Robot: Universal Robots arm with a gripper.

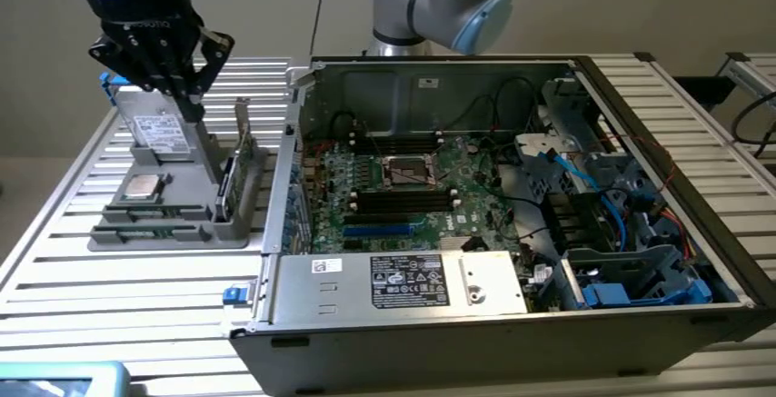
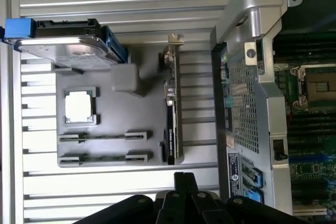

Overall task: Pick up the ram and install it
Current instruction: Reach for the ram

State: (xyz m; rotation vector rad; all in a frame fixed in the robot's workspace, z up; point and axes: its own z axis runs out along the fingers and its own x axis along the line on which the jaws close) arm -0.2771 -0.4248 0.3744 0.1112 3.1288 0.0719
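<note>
Step in hand: approach for pickup. The ram is not yet grasped, so in my judgement the task is at its start.
Claw (image 1: 170,88) state: fingers pressed together, pinching nothing; the wrist view shows the same claw (image 2: 184,184).
Claw position: raised over the near part of the grey parts tray (image 1: 182,233), towards the ram and the expansion card.
Ram (image 1: 136,218) location: standing on its long edge in a tray groove at the near end of the tray, apart from the claw. The wrist view shows the ram (image 2: 102,136) with a second, similar stick (image 2: 102,157) in the groove beside it.
Other tray contents: processor chip (image 2: 80,106) between the hard drive and the ram; expansion card (image 2: 170,114) standing on edge on the side of the tray towards the case.
Destination: open computer case (image 1: 679,143) on the bench (image 1: 73,279), at the exterior view's right of the tray; memory slots (image 1: 391,200) lie beside the processor socket (image 1: 410,172).
Pickup requirement (judgement): the claw must spread, line up with the stick's long edges and descend squarely, clear of the tray clips.
</note>
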